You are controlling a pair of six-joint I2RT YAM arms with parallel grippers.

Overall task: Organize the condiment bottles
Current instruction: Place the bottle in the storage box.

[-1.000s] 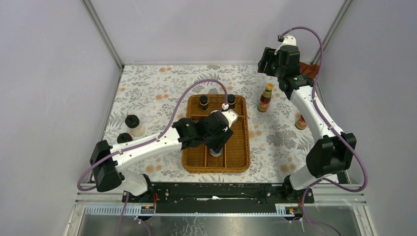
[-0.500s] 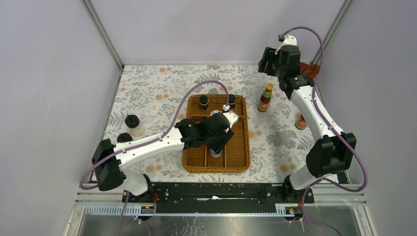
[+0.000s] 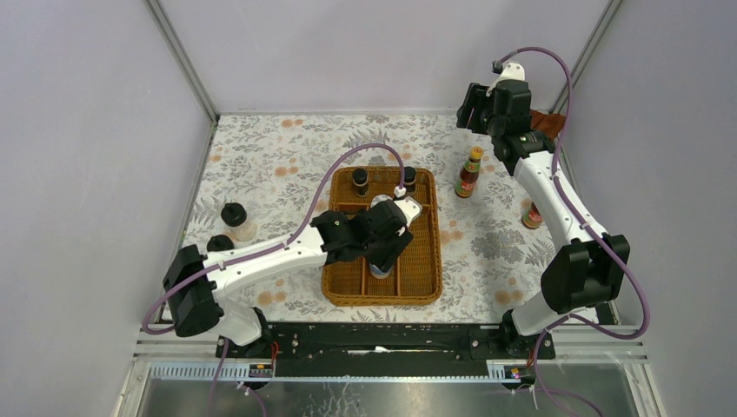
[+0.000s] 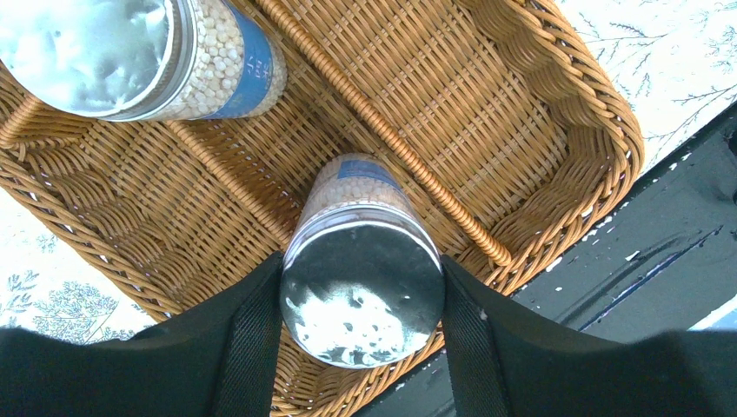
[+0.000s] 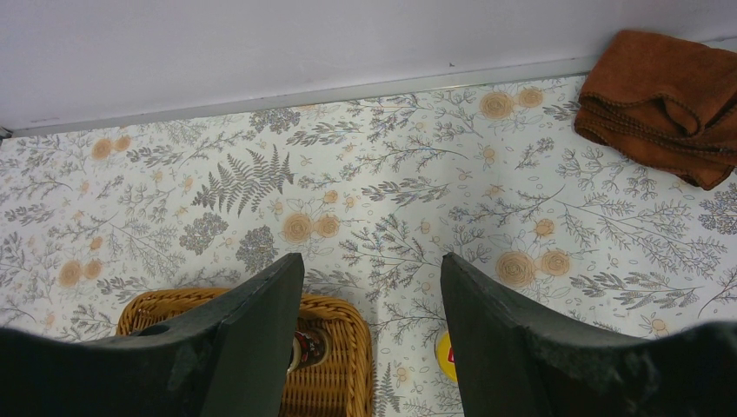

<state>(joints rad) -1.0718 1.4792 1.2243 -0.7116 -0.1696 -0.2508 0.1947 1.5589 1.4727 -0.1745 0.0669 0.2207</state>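
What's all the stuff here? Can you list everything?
brown woven wicker tray: one, brown, table's middle.
tiny dark black-capped bottles: two, dark, tray's far compartments.
silver-lidded blue-labelled shakers: two, silver and blue, in the tray.
clear black-lidded jars: two, clear, table's left side.
red yellow-capped sauce bottles: two, red, right of the tray.
rust-brown cloth: one, rust-brown, far right corner.
flowery table cover: one, white, underneath.
left gripper: one, black, shut on one shaker.
right gripper: one, black, open, raised at far right.

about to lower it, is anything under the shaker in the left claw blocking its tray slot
Nothing visible: bare wicker under the shaker in the left claw; the other shaker stands apart, farther along the tray.
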